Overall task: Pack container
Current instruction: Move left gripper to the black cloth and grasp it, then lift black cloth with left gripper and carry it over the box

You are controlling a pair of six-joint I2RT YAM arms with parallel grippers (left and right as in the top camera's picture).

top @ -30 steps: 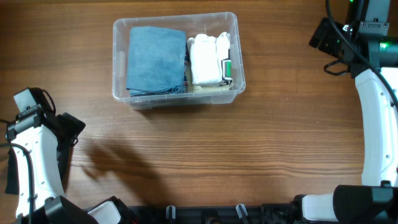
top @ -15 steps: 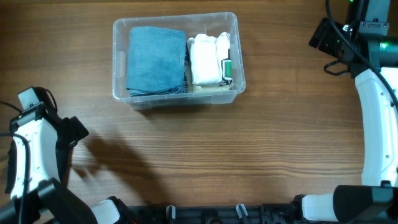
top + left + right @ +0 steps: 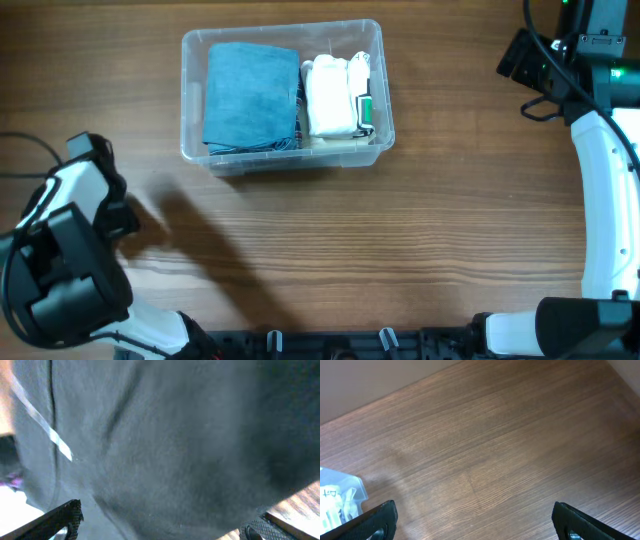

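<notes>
Wooden table (image 3: 400, 230) carries two things of the task: a dark grey cloth at the left edge and the container (image 3: 282, 30), standing at the far side, a bit left of centre. Its long axis runs left-right, i.e. across the table, with the short walls facing the two arms.

Left arm (image 3: 70, 250) is folded at the near-left edge. Right arm (image 3: 605, 190) stretches along the right edge to the far-right corner. Both are well apart from the container.

Inside, a folded blue cloth (image 3: 250, 95) fills the left half and a white bundle (image 3: 330, 95) the right half, w/ a small green-white item (image 3: 366, 108) pressed to the right wall. It looks nearly full, I judge.

Left pincer (image 3: 157, 527) is spread, its fingertips at the two low corners of the wrist view. The blurred grey cloth (image 3: 175, 440) covers almost all of that view; if it touches the fingers, I cannot tell. From here the container lies forward and to the right, and the left arm seems somewhat nearer to it than the right one.

Right pincer (image 3: 480, 525) is also spread and pinches nothing, above bare wood. Only a corner of the container shows at the low-left edge of its view, so the container lies to its left.
</notes>
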